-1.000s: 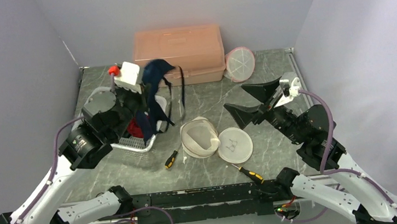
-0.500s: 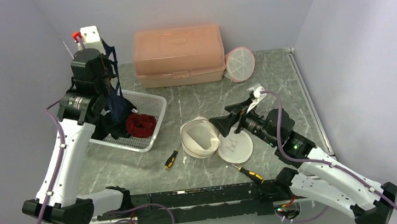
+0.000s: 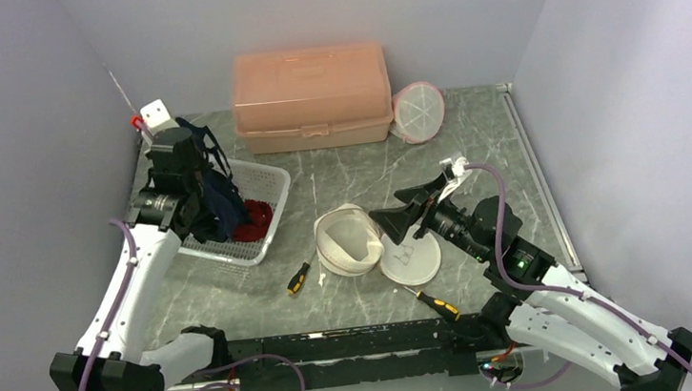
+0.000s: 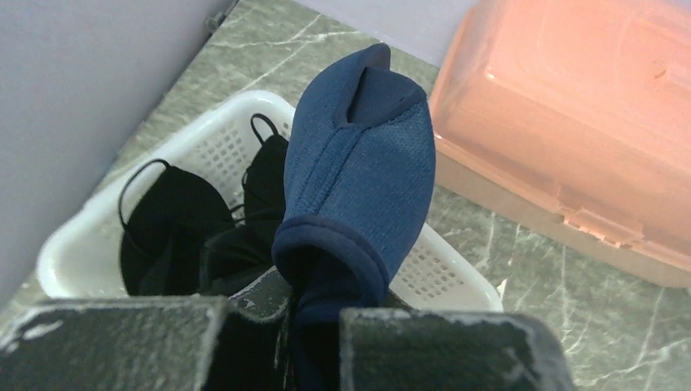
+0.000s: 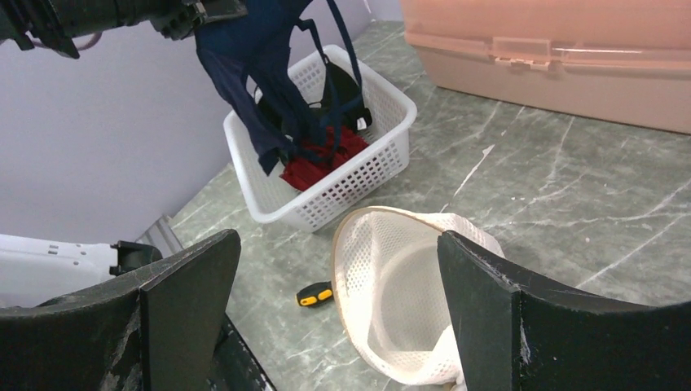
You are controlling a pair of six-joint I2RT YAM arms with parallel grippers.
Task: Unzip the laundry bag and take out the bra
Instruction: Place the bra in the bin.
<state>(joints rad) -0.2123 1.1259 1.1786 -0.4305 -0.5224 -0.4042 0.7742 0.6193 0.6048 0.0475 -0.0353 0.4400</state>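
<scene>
The bra [image 4: 358, 179], navy blue, is out of the laundry bag [image 3: 346, 239] and hangs from the left fingers [image 4: 114, 342], which are clenched on its lower edge. One padded cup stands up in front of the wrist camera and the straps trail down. It is held over the white basket [image 3: 242, 249] that sits by the left edge of the surface [image 3: 470, 136], toward the far left corner. The basket already contains a black garment [image 4: 171, 228] and something red [image 5: 318, 167]. The bag lies near the middle of the surface, toward the near edge. Its white mesh mouth gapes open, and a flat white disc [image 3: 410, 254] lies just beside it on the right. The right fingers [image 5: 179, 309] are spread wide and grasp nothing, hovering above the bag and that disc. Judging by this, the unzipping and the removal are done and the step in hand is setting the bra down. The next move probably calls for the left arm to lower the bra until its bulk rests inside the basket, not draped over the rim, and then to release. The straps could catch on the fingers or the basket wall, so a straight lift away afterwards would be safest. The right arm has nothing left to do but keep clear.
</scene>
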